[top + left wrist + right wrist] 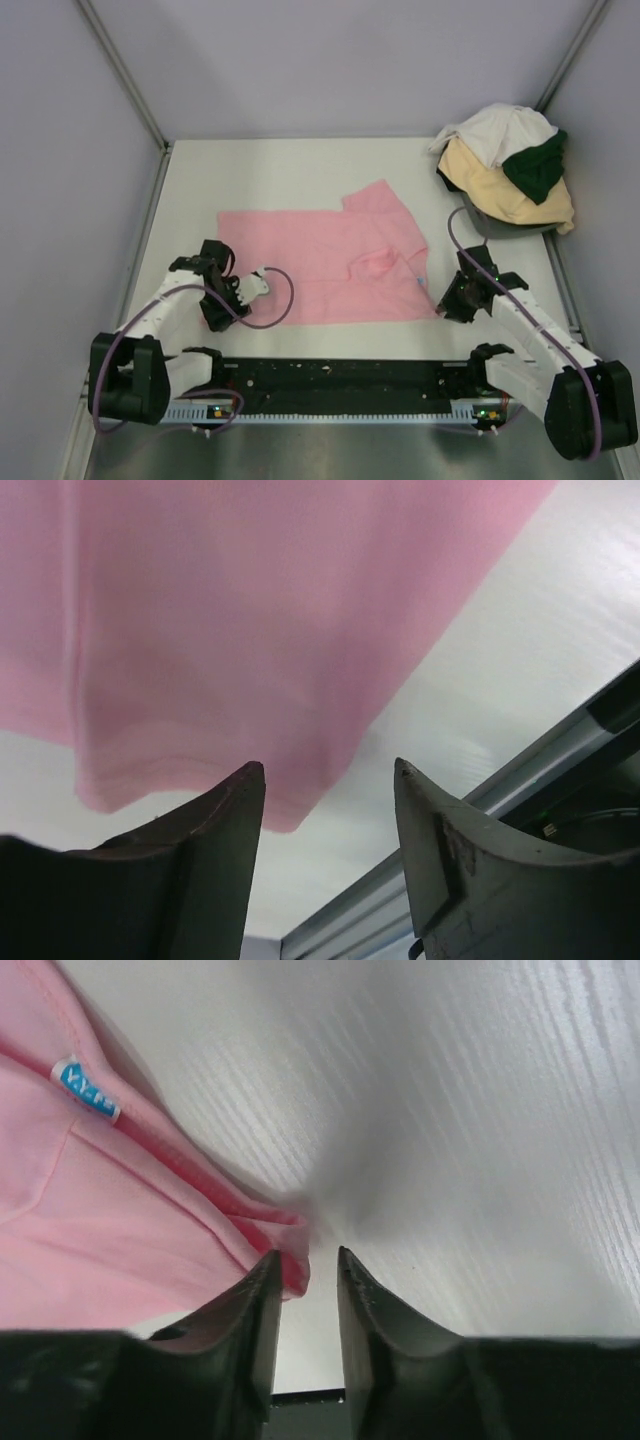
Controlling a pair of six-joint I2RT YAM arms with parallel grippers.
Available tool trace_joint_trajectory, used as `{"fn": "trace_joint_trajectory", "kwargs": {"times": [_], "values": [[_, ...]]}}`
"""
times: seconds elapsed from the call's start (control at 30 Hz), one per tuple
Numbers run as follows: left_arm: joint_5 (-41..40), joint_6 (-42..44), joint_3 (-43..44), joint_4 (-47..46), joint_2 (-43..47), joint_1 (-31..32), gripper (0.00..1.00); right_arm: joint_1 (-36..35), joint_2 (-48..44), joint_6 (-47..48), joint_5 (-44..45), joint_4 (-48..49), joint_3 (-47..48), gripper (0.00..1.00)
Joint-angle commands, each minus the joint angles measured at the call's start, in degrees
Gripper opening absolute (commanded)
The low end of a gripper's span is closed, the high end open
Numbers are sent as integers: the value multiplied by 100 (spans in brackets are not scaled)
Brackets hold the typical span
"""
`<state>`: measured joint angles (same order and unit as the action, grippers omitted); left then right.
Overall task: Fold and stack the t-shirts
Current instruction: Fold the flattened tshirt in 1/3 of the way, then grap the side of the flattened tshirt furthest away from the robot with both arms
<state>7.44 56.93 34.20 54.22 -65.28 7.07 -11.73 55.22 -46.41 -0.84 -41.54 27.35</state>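
A light pink t-shirt (320,262) lies spread flat in the middle of the table. My left gripper (257,285) is open at the shirt's near left corner; in the left wrist view the pink cloth (250,610) ends just ahead of the gripper (328,770), its corner by the left fingertip. My right gripper (447,300) is at the near right corner. In the right wrist view its jaws (308,1256) stand a narrow gap apart, with the pink hem (150,1200) touching the left fingertip. White (495,128), pale tan (500,190) and dark green (537,165) shirts lie piled at the back right.
The pile rests on a grey object (490,226) by the right wall. A black rail (340,375) runs along the near edge between the arm bases. A blue label (85,1093) is sewn on the pink shirt's hem. Grey walls enclose the table.
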Motion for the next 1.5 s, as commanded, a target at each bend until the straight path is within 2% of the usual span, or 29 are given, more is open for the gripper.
{"fn": "trace_joint_trajectory", "kwargs": {"times": [0.0, 0.1, 0.2, 0.27, 0.37, 0.43, 0.5, 0.6, 0.87, 1.0, 1.27, 1.4, 1.47], "values": [[-1066, -699, 701, 45, -265, 14, 61, 65, -64, 220, 478, -144, 541, 44], [-1062, -1042, 1614, 308, -547, -39, 64, 65, 128, 614, 778, 170, 1174, 56], [43, -1446, 2747, 353, -880, -276, 70, 65, 532, 1308, 665, 1031, 1938, 62], [353, -1910, 3337, 47, -1196, -399, 71, 56, 1136, 1774, 420, 1480, 2579, 64], [119, -2561, 3847, -638, -1959, -522, 69, 56, 2252, 2617, -124, 1702, 3651, 64], [-15, -3001, 4452, -606, -2636, -662, 68, 48, 2991, 2935, -346, 1658, 4512, 63], [221, -3371, 5190, -316, -3357, -935, 65, 48, 3686, 3199, -390, 1640, 5110, 61], [451, -3776, 5878, -350, -4105, -1234, 64, 4, 4687, 3577, -399, 1509, 6050, 59], [530, -3276, 7003, -298, -5372, -1261, 65, -198, 7596, 4254, -619, 104, 9170, 58], [363, -3065, 7416, -131, -6004, -1270, 65, -365, 8583, 4780, -232, -451, 10323, 60], [1039, -2819, 7725, 186, -6340, -1252, 65, -462, 9234, 4773, -478, -838, 10887, 61], [1075, -2827, 7786, 195, -6480, -1261, 61, -471, 9287, 4686, -566, -847, 10923, 57], [1005, -2871, 7830, 230, -6559, -1261, 54, -488, 9340, 4685, -584, -865, 10932, 55]]}}
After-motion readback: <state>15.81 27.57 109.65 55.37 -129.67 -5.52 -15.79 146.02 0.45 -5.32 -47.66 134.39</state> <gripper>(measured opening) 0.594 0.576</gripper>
